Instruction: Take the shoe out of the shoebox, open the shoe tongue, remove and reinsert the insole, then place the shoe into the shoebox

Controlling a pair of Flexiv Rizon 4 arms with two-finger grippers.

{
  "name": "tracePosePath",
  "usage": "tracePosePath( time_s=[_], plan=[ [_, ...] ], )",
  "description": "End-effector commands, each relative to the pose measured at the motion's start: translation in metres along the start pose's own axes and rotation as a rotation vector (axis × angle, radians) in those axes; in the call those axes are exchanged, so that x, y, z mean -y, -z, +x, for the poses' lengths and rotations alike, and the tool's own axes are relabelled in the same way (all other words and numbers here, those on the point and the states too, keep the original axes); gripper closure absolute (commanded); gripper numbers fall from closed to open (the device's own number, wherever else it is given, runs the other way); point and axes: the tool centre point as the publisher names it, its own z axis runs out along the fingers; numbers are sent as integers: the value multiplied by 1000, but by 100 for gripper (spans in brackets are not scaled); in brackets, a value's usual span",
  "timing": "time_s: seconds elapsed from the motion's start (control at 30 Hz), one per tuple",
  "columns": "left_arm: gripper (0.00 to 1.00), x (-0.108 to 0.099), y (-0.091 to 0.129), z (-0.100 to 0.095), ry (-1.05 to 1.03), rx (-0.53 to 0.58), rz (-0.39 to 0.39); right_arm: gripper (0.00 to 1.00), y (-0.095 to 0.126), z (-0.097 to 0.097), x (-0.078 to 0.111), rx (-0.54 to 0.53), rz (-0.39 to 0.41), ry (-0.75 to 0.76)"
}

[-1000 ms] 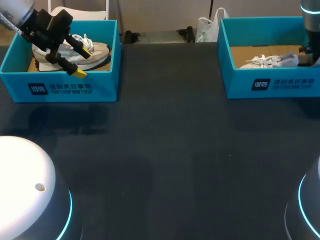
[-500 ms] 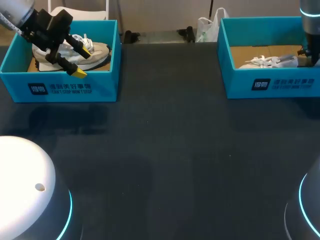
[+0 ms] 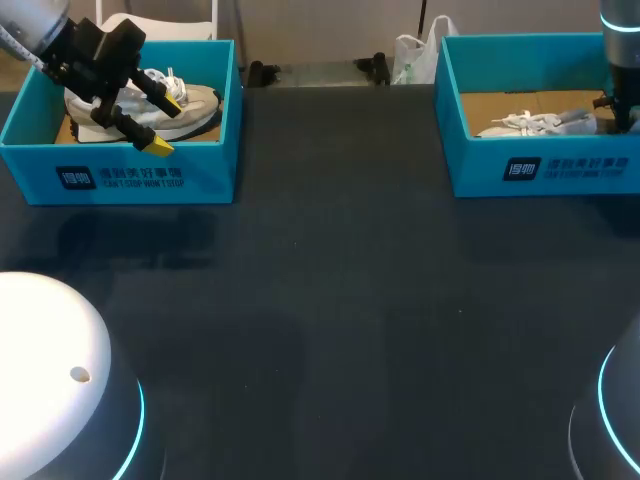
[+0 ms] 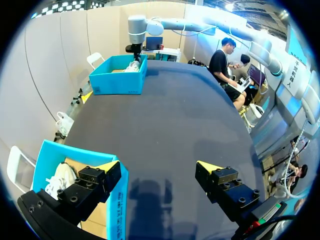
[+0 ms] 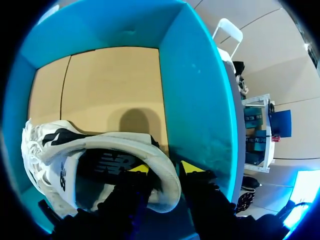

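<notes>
In the head view a teal shoebox (image 3: 540, 165) stands at the far right with a white shoe (image 3: 530, 125) lying in it. My right arm (image 3: 620, 60) reaches down into that box at the shoe's heel. The right wrist view shows my right gripper (image 5: 165, 168) straddling the heel collar of the white shoe (image 5: 100, 145), one yellow tip inside and one outside, jaws slightly apart. A second teal shoebox (image 3: 120, 175) at the far left holds a grey-white shoe (image 3: 195, 105). My left gripper (image 3: 168, 125) hangs open above that box's front wall, holding nothing.
The wide dark tabletop (image 3: 330, 300) lies between the two boxes. In the left wrist view the left box (image 4: 120, 200) sits under one finger, and the right box (image 4: 117, 80) with my right arm (image 4: 136, 30) is at the table's far end.
The white shoe has settled lower into the right box, and my right gripper's fingers have spread apart at its heel. The left arm has not moved.
</notes>
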Motion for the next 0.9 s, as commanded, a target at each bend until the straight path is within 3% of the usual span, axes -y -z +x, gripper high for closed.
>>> tracePosePath(
  time_s=[0.03, 0.4, 0.67, 0.9],
  plan=[
    [0, 0, 1, 0, -1, -2, -3, 64, 4, -2, -1, 0, 0, 3],
    [0, 0, 1, 0, -1, -2, -3, 53, 24, -2, 2, -6, -10, 24],
    [0, 0, 1, 0, -1, -2, -3, 33, 44, -4, 4, -11, -40, 5],
    [0, 0, 1, 0, -1, -2, -3, 24, 65, -1, 6, -17, -73, 3]
  ],
)
